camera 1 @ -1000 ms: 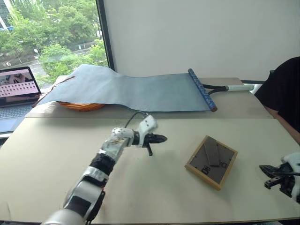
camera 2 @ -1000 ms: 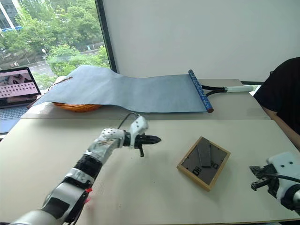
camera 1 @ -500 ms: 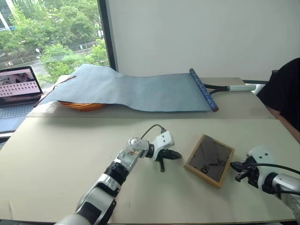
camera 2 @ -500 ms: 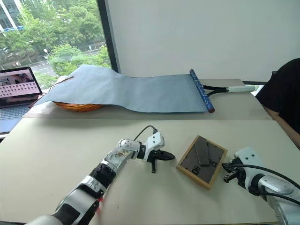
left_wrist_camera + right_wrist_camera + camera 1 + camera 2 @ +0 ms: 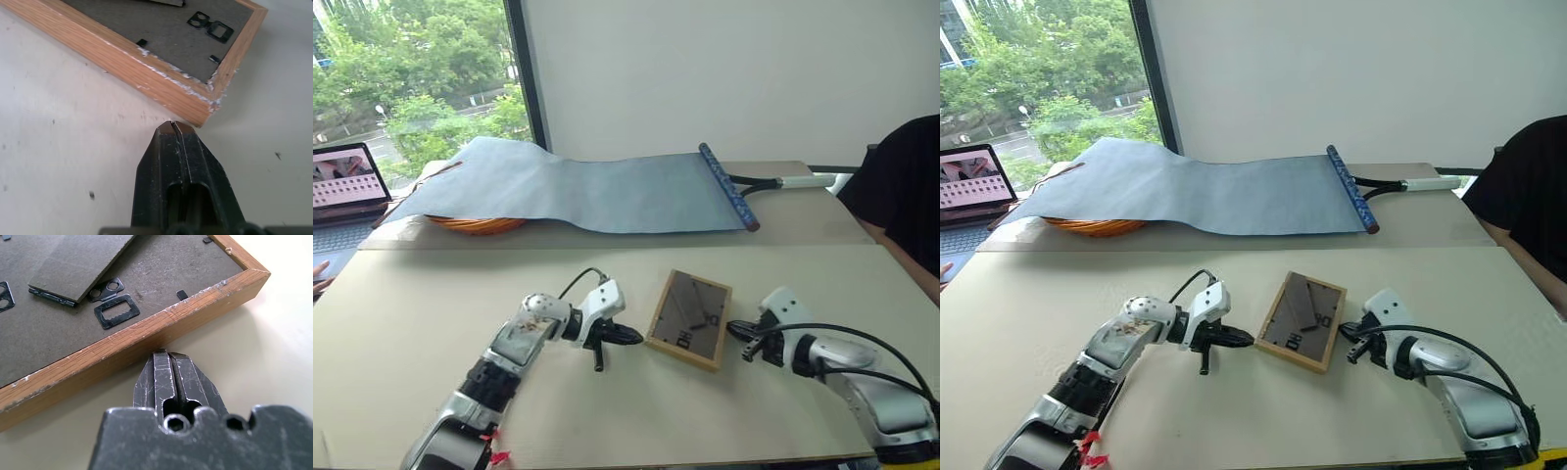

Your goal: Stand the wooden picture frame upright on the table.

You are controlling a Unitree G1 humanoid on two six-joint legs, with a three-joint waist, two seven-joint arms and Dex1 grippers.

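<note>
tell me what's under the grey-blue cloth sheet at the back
At its left end an orange rounded rim peeks out from under the grey-blue cloth sheet, resting on the table. The rest of that object is covered, so what it is can't be told.

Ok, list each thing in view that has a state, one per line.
wooden picture frame: flat on the table, back panel up, prop stand folded.
left gripper: shut, tip at the frame's corner.
right gripper: shut, tip at the frame's edge.
grey-blue cloth sheet: unrolled, draped over an orange basket.
laptop: open, screen lit.
</note>
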